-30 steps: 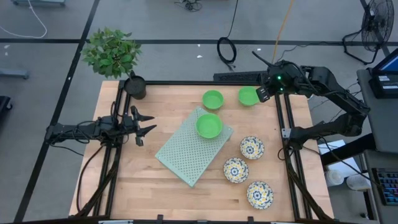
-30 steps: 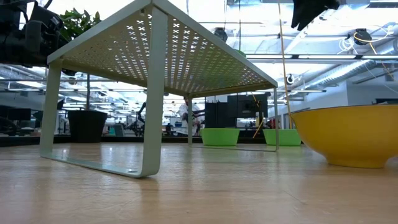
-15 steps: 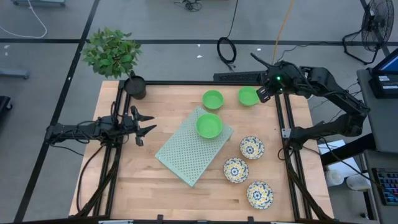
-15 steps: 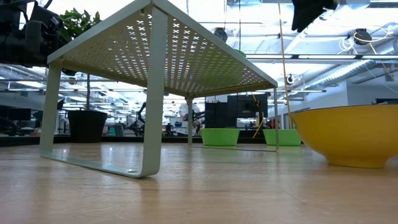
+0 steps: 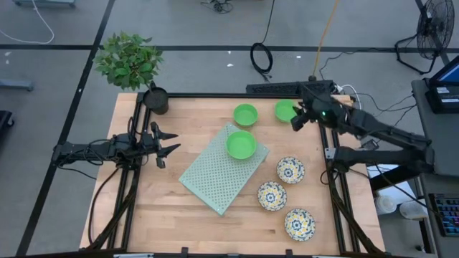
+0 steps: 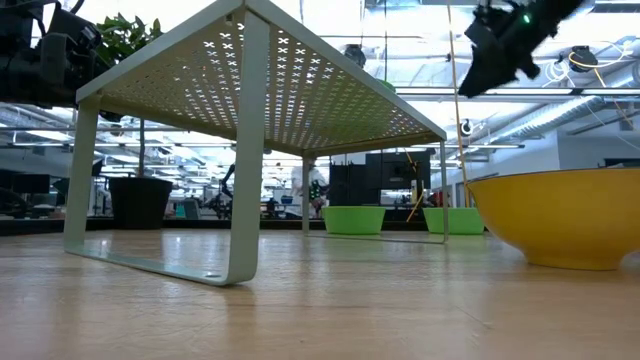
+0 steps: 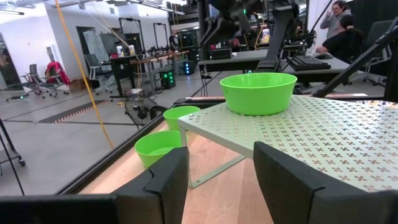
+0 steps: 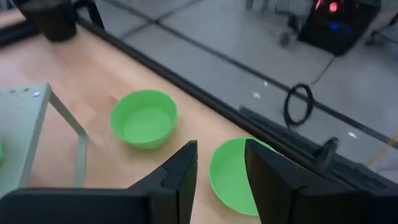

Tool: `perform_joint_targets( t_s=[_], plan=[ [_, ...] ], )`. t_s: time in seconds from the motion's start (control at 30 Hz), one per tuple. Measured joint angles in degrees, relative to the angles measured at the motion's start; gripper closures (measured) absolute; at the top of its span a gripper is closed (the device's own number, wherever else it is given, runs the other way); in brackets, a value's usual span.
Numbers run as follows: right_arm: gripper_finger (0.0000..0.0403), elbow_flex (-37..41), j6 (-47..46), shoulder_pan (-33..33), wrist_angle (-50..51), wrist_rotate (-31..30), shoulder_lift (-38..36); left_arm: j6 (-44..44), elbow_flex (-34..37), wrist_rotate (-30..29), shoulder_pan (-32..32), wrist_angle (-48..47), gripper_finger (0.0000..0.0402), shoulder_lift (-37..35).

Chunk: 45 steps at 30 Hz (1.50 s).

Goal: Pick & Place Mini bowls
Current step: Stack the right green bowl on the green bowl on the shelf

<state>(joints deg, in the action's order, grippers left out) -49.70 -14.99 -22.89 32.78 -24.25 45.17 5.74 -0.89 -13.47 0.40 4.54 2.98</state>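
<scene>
Right claw [image 5: 294, 120] hovers with fingers parted over a green mini bowl [image 5: 286, 110]; no writing is legible.

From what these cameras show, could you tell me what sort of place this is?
Most likely a robotics lab or open workshop: a wooden table in a black frame carries two arms, cables trail over the grey floor, and desks with seated people fill the room behind.

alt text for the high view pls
The right gripper, open and empty, hovers beside a green mini bowl at the table's far edge. Another green bowl sits on a perforated rack; the left gripper waits open.
</scene>
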Motion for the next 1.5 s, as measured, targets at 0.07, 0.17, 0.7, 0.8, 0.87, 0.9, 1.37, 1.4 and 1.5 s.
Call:
perform_joint_targets(
  t_s=[0.07,0.17,0.7,0.8,0.87,0.9,1.37,1.4,1.5],
  plan=[
    [0.0282,6.3,-0.1,-0.4,-5.7,-1.5,-3.4,0.0,0.0,0.0,0.0,0.0,0.0220,0.0],
    [0.0282,15.0,-0.8,-0.6,-12.1,-3.0,-7.2,0.0,0.0,0.0,0.0,0.0,0.0220,0.0],
    [0.0282,31.3,2.2,-0.7,-23.0,-5.9,-28.8,0.0,0.0,0.0,0.0,0.0,0.0220,0.0],
    [0.0282,31.3,2.6,-0.6,-22.3,-5.7,-35.0,0.0,0.0,0.0,0.0,0.0,0.0220,0.0],
    [0.0282,31.3,2.6,-0.3,-20.9,-5.7,-39.0,0.0,0.0,0.0,0.0,0.0,0.0220,0.0],
    [0.0282,31.3,2.7,-0.1,-20.3,-5.6,-40.9,0.0,0.0,0.0,0.0,0.0,0.0220,0.0],
    [0.0282,33.7,2.5,1.3,-19.0,6.4,-44.0,0.0,0.0,0.0,0.0,0.0,0.0220,0.0],
    [0.0282,34.1,2.4,1.3,-18.8,6.6,-44.0,0.0,0.0,0.0,0.0,0.0,0.0220,0.0],
    [0.0282,35.4,2.2,1.3,-19.3,8.5,-44.0,0.0,0.0,0.0,0.0,0.0,0.0220,0.0]
  ],
)
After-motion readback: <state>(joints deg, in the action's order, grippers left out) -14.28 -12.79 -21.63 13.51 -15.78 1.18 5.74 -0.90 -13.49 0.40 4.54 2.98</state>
